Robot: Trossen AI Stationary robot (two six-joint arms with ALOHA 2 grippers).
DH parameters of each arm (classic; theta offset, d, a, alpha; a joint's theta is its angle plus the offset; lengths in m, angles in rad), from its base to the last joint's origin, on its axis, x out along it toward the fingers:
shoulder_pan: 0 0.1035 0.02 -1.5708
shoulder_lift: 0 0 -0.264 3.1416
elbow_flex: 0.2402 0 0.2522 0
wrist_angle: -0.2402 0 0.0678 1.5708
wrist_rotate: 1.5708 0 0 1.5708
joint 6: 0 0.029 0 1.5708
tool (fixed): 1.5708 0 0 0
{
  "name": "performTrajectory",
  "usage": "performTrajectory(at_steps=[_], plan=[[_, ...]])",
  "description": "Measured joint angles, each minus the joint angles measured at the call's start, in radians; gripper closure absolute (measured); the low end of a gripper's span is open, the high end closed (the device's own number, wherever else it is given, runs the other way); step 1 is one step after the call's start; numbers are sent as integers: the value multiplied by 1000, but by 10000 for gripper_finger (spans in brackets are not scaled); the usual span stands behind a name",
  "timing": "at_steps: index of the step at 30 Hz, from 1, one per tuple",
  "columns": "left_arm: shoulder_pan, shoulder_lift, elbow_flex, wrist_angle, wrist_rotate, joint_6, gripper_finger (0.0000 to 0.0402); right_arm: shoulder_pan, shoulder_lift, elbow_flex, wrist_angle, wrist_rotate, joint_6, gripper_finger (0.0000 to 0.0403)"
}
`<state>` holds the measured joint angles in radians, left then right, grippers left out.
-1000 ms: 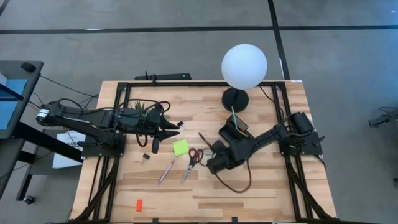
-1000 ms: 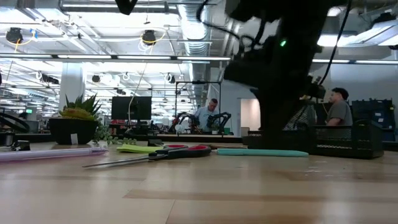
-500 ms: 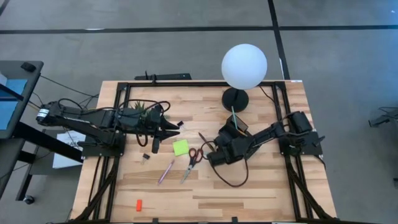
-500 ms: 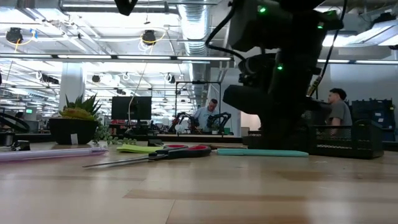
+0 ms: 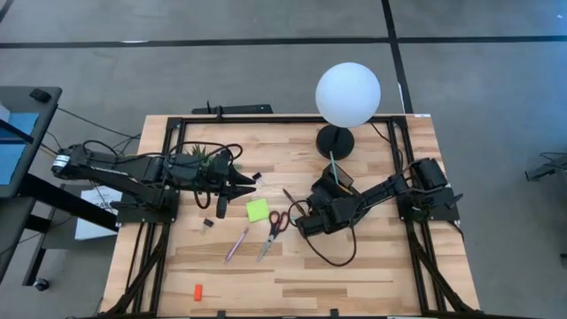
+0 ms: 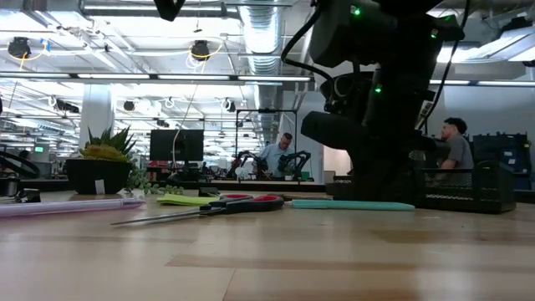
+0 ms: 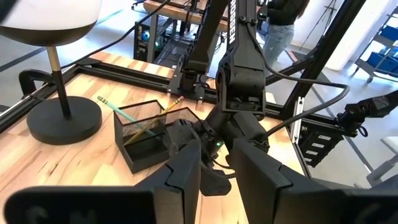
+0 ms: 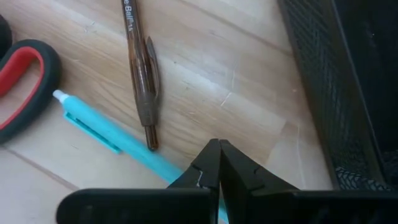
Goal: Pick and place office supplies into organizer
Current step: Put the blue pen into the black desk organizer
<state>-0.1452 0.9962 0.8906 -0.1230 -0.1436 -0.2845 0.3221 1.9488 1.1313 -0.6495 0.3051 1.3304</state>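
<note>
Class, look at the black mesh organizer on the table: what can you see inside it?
In the left wrist view, the organizer holds a green pencil and a yellow pencil, both leaning out over its rim. The right arm hides its far side, so anything there cannot be seen.

Teal pen (image 8: 118, 144) partly hidden under right gripper (image 8: 219, 163) fingertips. Red scissors handle (image 8: 22, 81) cut off at edge. Black organizer (image 8: 348, 81) only partly in frame. Orange piece (image 5: 198, 291) too small to identify.
</note>
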Motion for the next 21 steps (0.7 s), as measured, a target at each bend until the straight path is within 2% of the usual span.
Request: performTrajectory(at_steps=[7, 14, 16, 21], plan=[[-4, 0, 0, 0, 0, -8, 313, 81, 0, 36, 6, -45, 41, 403], [-20, 0, 0, -15, 0, -24, 313, 198, -8, 140, -71, -222, 94, 403], [-21, 0, 0, -56, 0, -23, 313, 226, -19, 181, -121, -208, 105, 403], [-21, 41, 0, -174, 9, -14, 313, 267, -79, 287, -234, -81, 144, 403]])
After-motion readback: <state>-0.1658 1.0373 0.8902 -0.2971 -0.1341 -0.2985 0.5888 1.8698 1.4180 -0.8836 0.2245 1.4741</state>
